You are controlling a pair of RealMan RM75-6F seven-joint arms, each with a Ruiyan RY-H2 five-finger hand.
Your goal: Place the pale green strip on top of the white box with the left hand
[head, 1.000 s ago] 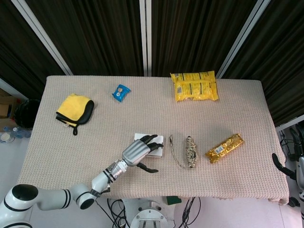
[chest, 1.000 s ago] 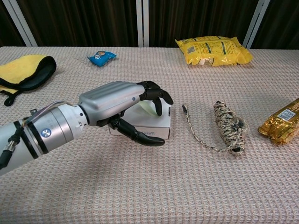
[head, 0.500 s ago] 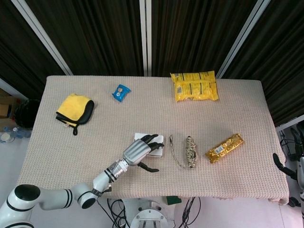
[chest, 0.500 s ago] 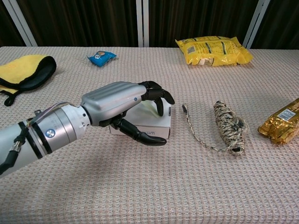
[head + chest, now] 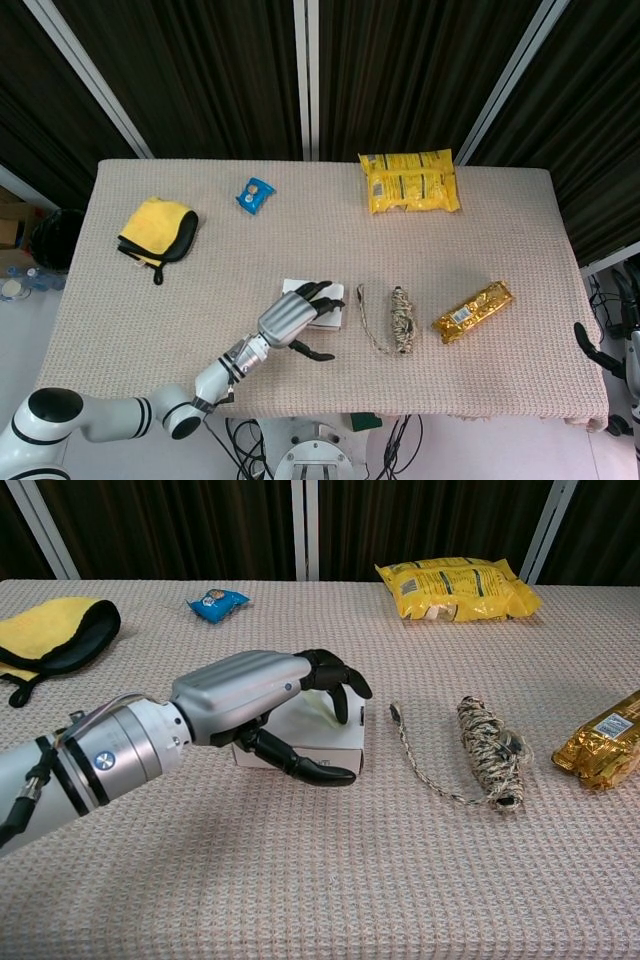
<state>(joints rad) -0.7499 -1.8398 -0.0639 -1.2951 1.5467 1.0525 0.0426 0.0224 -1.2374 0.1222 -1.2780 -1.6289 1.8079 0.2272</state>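
The white box (image 5: 345, 742) lies near the table's front middle, and its corner (image 5: 293, 288) shows in the head view. A pale green strip (image 5: 318, 709) lies on the box's top, mostly hidden under my fingers. My left hand (image 5: 255, 694) hovers just over the box with its dark fingers curved down above the strip and the thumb stretched out along the box's front. Seen from the head view, the left hand (image 5: 296, 314) covers most of the box. I see nothing pinched in it. Only a dark part of my right hand (image 5: 588, 348) shows at the right edge, off the table.
A rope bundle (image 5: 488, 746) with a loose cord lies right of the box, then a gold wrapped bar (image 5: 602, 743). A yellow snack bag (image 5: 458, 588) and a blue packet (image 5: 216, 603) sit at the back, a yellow and black cloth (image 5: 52, 632) at the left.
My left hand has kept its height over the box and the thumb has shifted a little. The strip stays on the box top.
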